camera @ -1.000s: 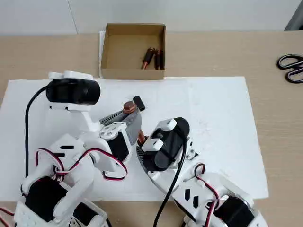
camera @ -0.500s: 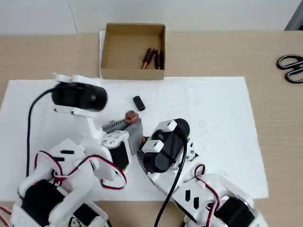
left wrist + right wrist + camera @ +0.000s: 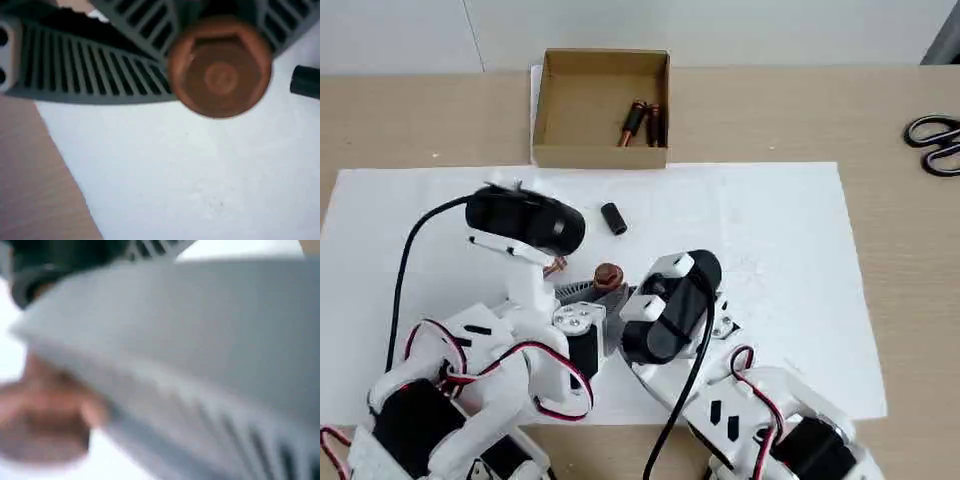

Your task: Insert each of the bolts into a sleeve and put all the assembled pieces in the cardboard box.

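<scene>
My left gripper [image 3: 601, 291] is shut on a copper hex-head bolt [image 3: 608, 276], on the white paper in front of the arms. In the left wrist view the bolt's head [image 3: 218, 75] sits between the grey ribbed fingers [image 3: 90, 65]. A black sleeve [image 3: 613, 218] lies loose on the paper just beyond it, and the sleeve [image 3: 306, 81] also appears in the left wrist view. My right arm's wrist [image 3: 670, 303] stands close to the right of the bolt, covering its own gripper. The right wrist view gives a blurred grey ribbed surface [image 3: 200, 365] and a copper smear [image 3: 45, 425]. The cardboard box [image 3: 552, 100] holds assembled pieces [image 3: 642, 122].
A white paper sheet [image 3: 770, 240] covers the wooden table's middle. Scissors [image 3: 935, 143] lie at the far right edge. A small copper bit [image 3: 556, 266] peeks out under the left wrist camera [image 3: 525, 220]. The paper's right half is open.
My left arm has drawn back toward the near edge and turned right, carrying the bolt away from the black sleeve. The right arm has stayed put.
</scene>
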Action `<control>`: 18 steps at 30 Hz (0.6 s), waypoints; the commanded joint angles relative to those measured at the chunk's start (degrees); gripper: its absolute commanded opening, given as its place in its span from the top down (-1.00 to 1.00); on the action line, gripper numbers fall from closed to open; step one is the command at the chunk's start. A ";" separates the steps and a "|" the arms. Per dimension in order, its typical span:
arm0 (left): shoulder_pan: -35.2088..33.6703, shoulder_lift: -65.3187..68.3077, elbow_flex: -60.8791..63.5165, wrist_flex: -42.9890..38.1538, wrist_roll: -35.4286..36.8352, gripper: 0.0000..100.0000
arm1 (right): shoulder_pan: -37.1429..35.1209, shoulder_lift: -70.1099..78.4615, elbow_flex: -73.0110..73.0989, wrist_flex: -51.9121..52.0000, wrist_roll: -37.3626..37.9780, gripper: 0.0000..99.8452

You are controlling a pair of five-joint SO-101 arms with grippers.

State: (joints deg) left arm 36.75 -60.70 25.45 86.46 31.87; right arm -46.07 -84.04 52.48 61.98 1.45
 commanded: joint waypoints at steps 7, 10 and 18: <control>0.09 -0.35 3.74 0.35 -1.85 0.99 | 1.36 -0.13 -2.29 -4.88 3.96 0.99; 0.09 -0.35 3.91 0.18 -1.85 0.99 | 1.36 -0.13 -2.29 -4.88 3.96 0.99; 0.00 -0.35 3.74 -0.53 -1.85 0.95 | 1.36 -0.13 -2.29 -4.70 3.96 0.99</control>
State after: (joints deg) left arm 36.75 -61.23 27.47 85.76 30.81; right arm -46.07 -83.87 52.75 60.84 4.88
